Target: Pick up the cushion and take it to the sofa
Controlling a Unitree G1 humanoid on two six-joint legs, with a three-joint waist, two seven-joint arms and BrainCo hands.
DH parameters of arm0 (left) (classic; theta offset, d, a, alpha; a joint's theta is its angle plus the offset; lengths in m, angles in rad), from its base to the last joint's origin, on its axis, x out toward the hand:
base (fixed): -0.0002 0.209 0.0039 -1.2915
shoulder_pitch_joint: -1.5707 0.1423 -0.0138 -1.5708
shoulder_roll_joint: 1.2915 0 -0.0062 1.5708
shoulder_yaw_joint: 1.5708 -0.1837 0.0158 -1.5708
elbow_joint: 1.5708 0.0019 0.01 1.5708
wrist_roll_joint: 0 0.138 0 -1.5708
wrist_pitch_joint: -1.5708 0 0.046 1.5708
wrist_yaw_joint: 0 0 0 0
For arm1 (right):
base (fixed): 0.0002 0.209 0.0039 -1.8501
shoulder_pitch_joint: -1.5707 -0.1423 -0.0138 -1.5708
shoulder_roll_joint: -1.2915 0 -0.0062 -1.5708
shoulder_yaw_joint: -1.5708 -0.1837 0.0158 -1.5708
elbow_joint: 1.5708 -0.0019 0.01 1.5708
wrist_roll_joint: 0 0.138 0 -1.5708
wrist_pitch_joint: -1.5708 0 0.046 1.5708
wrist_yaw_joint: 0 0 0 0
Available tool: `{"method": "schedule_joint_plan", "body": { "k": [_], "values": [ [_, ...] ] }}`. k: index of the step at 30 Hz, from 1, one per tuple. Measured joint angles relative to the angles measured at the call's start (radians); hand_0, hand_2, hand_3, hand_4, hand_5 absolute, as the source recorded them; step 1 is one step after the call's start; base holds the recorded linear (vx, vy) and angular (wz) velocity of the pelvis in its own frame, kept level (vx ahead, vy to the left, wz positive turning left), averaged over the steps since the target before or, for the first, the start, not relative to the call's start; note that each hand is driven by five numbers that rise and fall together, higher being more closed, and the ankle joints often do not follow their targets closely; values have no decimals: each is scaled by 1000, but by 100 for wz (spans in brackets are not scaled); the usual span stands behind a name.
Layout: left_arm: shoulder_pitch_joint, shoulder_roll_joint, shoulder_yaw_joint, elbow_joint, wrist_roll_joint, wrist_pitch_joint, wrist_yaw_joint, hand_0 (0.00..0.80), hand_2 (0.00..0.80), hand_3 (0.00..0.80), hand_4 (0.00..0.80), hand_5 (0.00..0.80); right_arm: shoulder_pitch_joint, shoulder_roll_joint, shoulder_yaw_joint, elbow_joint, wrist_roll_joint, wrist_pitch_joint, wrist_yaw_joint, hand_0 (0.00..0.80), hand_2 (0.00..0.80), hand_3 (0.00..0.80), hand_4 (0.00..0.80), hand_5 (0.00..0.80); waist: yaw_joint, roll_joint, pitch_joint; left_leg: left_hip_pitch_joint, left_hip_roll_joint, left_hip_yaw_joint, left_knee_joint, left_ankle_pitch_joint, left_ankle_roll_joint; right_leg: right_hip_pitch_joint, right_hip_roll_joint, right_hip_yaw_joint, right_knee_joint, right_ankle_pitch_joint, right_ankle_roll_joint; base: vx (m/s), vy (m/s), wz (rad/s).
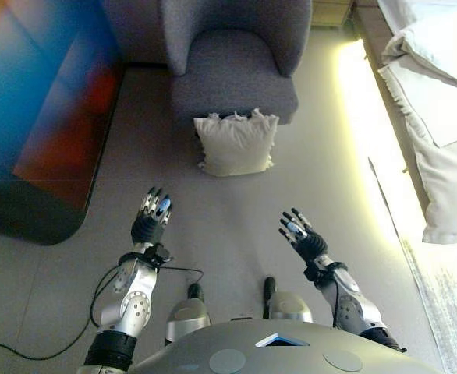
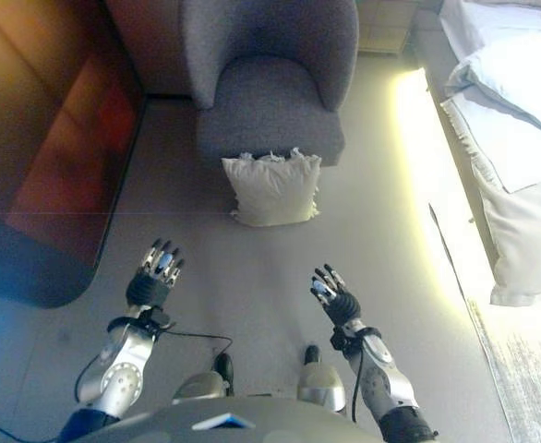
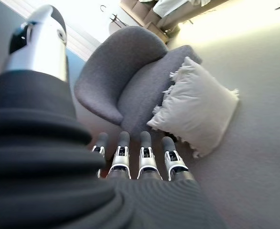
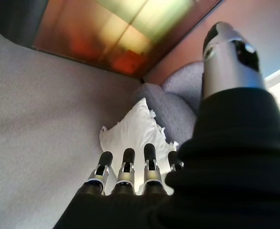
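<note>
Cushion [image 1: 235, 143], cream with a frilled edge, is sitting on the grey floor [image 1: 228, 210], leaning against the front of the grey armchair [image 1: 232, 58]. White bedding [image 1: 439, 117] is lying along the right. Left hand [image 1: 152, 218] and right hand [image 1: 302, 238] are hovering short of it, fingers straight and spread, holding nothing.

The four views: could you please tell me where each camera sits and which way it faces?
Left eye view: on the head, looking down at the floor; both arms show, left hand and right hand open, short of the cushion.
Right eye view: the same scene from slightly aside.
Left wrist view: on the left wrist, looking along its straight fingers at the cushion and grey armchair.
Right wrist view: on the right wrist, facing the same cushion past its own fingers.
All four share the cushion leaning against the armchair.
</note>
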Motion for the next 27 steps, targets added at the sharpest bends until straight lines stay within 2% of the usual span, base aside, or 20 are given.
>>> {"method": "schedule_joint_plan", "body": {
  "k": [2,3,5,7,10,11,13,14,15,16,17,18,19,20,21,22,25,26,27],
  "values": [
    [-30,1,17,37,-1,0,0,0,0,0,0,0,-17,2,1,-1,1,-11,-14,0,0,0,0,0,-3,13,11,-24,10,-4,78,-44,13,-72,-16,7,179,2,-2,137,133,20],
    [-34,4,34,52,-2,1,-1,0,0,0,0,0,-13,1,3,-1,1,-21,-19,0,0,0,0,0,-1,15,11,-16,8,-18,94,-57,22,-96,-29,9,261,13,-20,178,64,29],
    [-29,25,54,52,-2,1,-4,0,0,0,0,0,4,2,3,0,1,-24,-22,0,0,0,0,0,1,14,9,-13,6,-37,100,-61,31,-139,-36,31,353,29,-48,253,-44,29],
    [-19,51,72,51,-1,7,-5,0,0,0,0,0,16,4,1,0,3,-27,-30,0,0,0,0,0,-2,2,1,-16,2,-67,98,-53,44,-157,-15,64,356,-9,-38,313,-134,41],
    [-14,58,73,49,-1,22,-8,0,0,0,0,0,32,4,-20,-1,9,-32,-43,0,0,0,0,0,-18,-1,0,-32,-11,-120,94,-52,44,-142,15,135,161,-46,8,357,-145,43],
    [-14,58,65,49,0,23,-8,0,0,0,0,0,33,4,-20,-1,9,-35,-47,0,0,0,0,0,-35,-3,-2,-41,-20,-142,92,-52,44,-141,15,161,75,-44,12,400,-112,54],
    [-10,61,38,49,1,23,-8,0,0,0,0,0,45,4,-19,0,16,-36,-55,0,0,0,0,0,-63,-21,-11,-44,-31,-171,77,-54,39,-138,20,198,-102,-13,49,435,-103,55],
    [-7,66,24,49,1,24,-9,0,0,0,0,0,46,4,-19,4,26,-36,-56,0,0,0,0,0,-72,-41,-22,-48,-37,-190,76,-58,18,-135,16,201,-174,-8,58,457,-106,58],
    [-8,67,14,53,1,28,-10,0,0,0,0,0,43,5,-27,16,38,-37,-55,0,0,0,0,0,-85,-61,-27,-48,-35,-208,69,-59,-8,-122,21,203,-200,47,52,507,-125,69],
    [-10,58,-5,55,2,36,-13,0,0,0,0,0,45,5,-52,36,49,-39,-56,0,0,0,0,0,-94,-54,-24,-43,-24,-211,82,-64,-11,-110,40,188,-201,66,54,518,-127,59],
    [-11,49,-18,50,4,43,-23,0,0,0,0,0,53,-5,-68,44,54,-39,-56,0,0,0,0,0,-96,-51,-12,-47,-28,-180,153,-91,-10,-110,44,169,-176,72,51,535,-131,41],
    [0,32,-19,48,14,48,-35,0,0,0,0,0,51,-20,-80,42,62,-41,-52,0,0,0,0,0,-95,-42,-1,-40,-39,-135,225,-143,0,-113,45,148,-133,77,44,470,-107,21],
    [13,22,-19,47,21,50,-42,0,0,0,0,0,57,-35,-92,42,62,-44,-46,0,0,0,0,0,-102,-34,5,-12,-44,-113,229,-181,11,-114,51,122,-92,88,21,459,-95,16],
    [25,17,-10,46,21,50,-46,0,0,0,0,0,58,-41,-104,54,62,-45,-33,0,0,0,0,0,-111,-20,7,18,-36,-109,200,-208,13,-123,62,112,-46,65,-18,500,-69,1],
    [40,15,-1,44,21,49,-47,0,0,0,0,0,53,-42,-105,55,62,-45,-23,0,0,0,0,0,-108,-26,9,42,-32,-98,175,-208,14,-130,64,106,-17,46,-40,503,-52,-15],
    [55,15,6,43,21,49,-46,0,0,0,0,0,55,-40,-101,55,61,-42,-11,0,0,0,0,0,-108,-24,9,56,-24,-89,160,-210,10,-136,67,96,3,38,-43,528,-64,-27],
    [94,10,27,29,21,52,-43,0,0,0,0,0,60,-27,-96,16,61,-13,-9,0,0,0,0,0,-117,-12,5,100,4,-76,130,-204,-18,-144,88,87,87,-20,-60,447,-125,-10],
    [103,12,27,5,20,62,-43,0,0,0,0,0,65,-28,-91,1,60,1,-10,0,0,0,0,0,-124,-7,4,127,21,-73,115,-206,-29,-139,112,85,112,-39,-62,336,-143,-5],
    [106,23,28,-16,20,67,-43,0,0,0,0,0,65,-23,-78,-3,60,11,-10,0,0,0,0,0,-122,-13,-10,102,31,-54,183,-220,-53,-140,125,104,115,-63,-67,428,-202,-17]
  ]
}}
